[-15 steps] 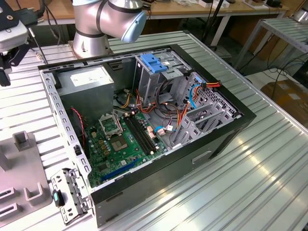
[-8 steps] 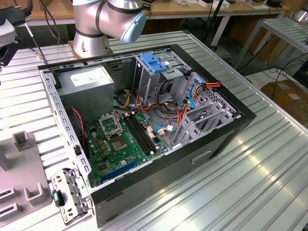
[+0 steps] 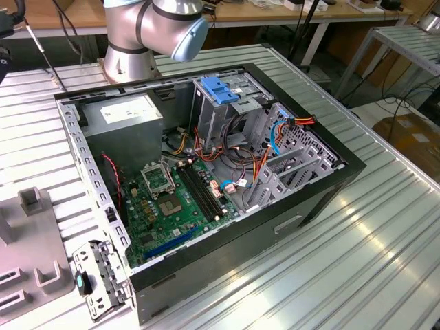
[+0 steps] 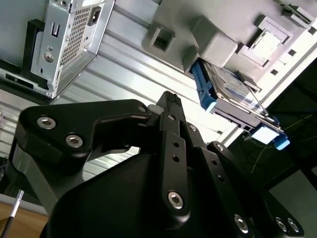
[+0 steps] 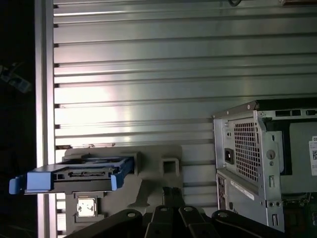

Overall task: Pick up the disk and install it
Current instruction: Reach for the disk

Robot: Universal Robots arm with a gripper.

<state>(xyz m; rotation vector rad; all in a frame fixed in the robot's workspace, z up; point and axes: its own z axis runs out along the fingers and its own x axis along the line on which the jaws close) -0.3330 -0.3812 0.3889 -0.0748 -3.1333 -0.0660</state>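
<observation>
In the exterior view an open computer case (image 3: 206, 172) lies on the ribbed metal worktop (image 3: 357, 261); in the second wrist view the fingers (image 4: 171, 119) are closed together on nothing, apart from the disk (image 4: 225, 82), which sits blue-railed on a grey holder (image 4: 188, 15). In the first wrist view the disk (image 5: 81, 173) lies flat on that holder (image 5: 148, 163) at the worktop's edge, well apart from the case.

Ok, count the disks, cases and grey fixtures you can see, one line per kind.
disk: 1
case: 1
fixture: 1
Total: 3
</observation>
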